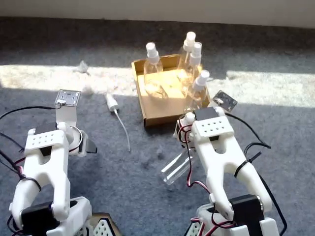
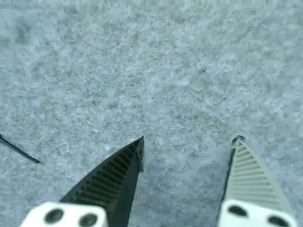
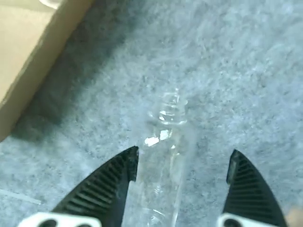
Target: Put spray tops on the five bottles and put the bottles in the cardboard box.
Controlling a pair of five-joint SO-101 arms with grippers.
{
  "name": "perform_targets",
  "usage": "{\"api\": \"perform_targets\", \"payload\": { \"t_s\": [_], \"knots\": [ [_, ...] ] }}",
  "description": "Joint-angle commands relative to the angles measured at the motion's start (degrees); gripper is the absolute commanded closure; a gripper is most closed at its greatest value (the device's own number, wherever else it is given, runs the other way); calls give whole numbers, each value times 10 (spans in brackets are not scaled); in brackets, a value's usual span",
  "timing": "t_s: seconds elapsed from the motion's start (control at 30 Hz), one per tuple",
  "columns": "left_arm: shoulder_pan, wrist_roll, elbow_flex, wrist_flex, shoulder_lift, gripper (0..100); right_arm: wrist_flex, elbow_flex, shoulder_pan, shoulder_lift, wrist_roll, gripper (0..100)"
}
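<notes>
A cardboard box [image 1: 156, 118] sits on the grey carpet at the back middle, and several clear bottles with white spray tops [image 1: 153, 69] stand in it. One clear bottle [image 1: 176, 168] lies on the carpet in front of the box with no top, its bare threaded neck [image 3: 169, 109] pointing away from the wrist. My right gripper [image 3: 184, 150] is open just above it, a finger on either side of the bottle [image 3: 161, 175]. A loose spray top with a long tube [image 1: 112, 103] lies left of the box. My left gripper [image 2: 189, 139] is open over bare carpet.
A corner of the box [image 3: 33, 56] lies close beside the right gripper. Small white scraps [image 1: 84, 67] lie on the carpet at the back left. A thin dark cable [image 2: 19, 149] crosses the carpet near the left gripper. Open carpet lies between the two arms.
</notes>
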Motion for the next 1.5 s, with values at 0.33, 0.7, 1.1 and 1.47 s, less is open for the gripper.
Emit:
{"api": "perform_targets", "payload": {
  "t_s": [0.33,0.7,1.1,1.47],
  "knots": [
    [13,7,3,-7,-19,729,-110,59,0,-2,-22,735],
    [13,7,3,-7,-19,729,-117,75,-24,-2,-23,735],
    [13,7,3,-7,-19,729,-190,77,113,-2,124,961],
    [13,8,3,-7,-19,729,-187,73,179,-8,155,964]
  ]
}}
